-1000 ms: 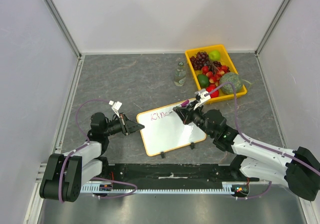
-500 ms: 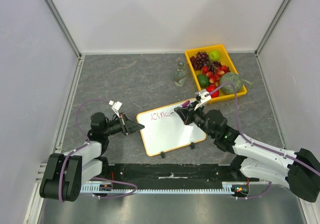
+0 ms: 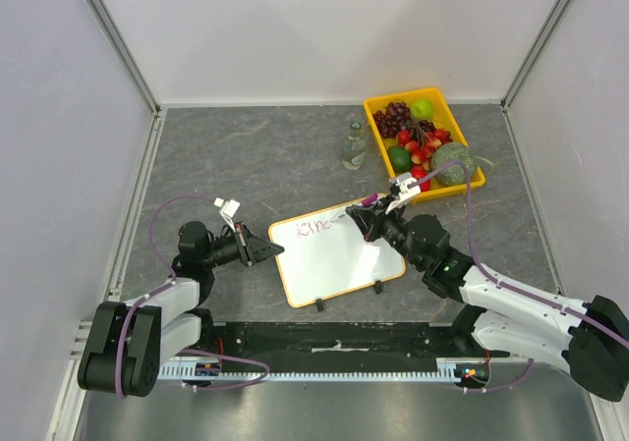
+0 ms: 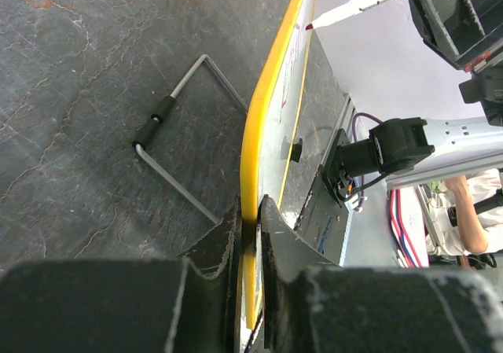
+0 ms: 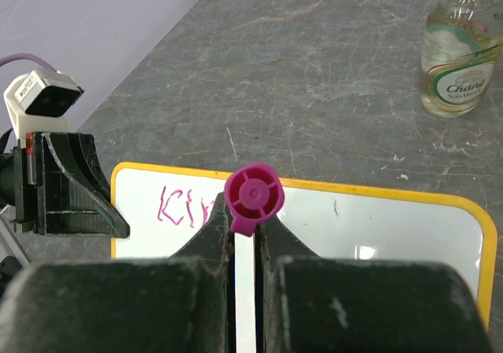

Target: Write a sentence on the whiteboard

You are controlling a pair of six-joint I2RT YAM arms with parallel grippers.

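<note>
The whiteboard (image 3: 339,252) with its yellow rim stands at a slant on the grey table. My left gripper (image 3: 275,250) is shut on its left edge; in the left wrist view the rim (image 4: 259,156) sits between the fingers. My right gripper (image 3: 366,227) is shut on a white marker with a pink end cap (image 5: 253,196) and holds its tip (image 4: 310,27) on the board. Pink letters reading about "Kin" (image 3: 316,227) stand at the board's top left, also in the right wrist view (image 5: 182,207). The rest of the sentence is not there.
A yellow fruit tray (image 3: 374,107) with grapes, apple, avocado and melon stands at the back right. A small glass bottle (image 3: 354,145) stands left of it, also in the right wrist view (image 5: 460,50). A wire stand (image 4: 185,145) lies under the board.
My right gripper with the marker has moved slightly right along the top line of the board. The left arm and the board have not moved.
</note>
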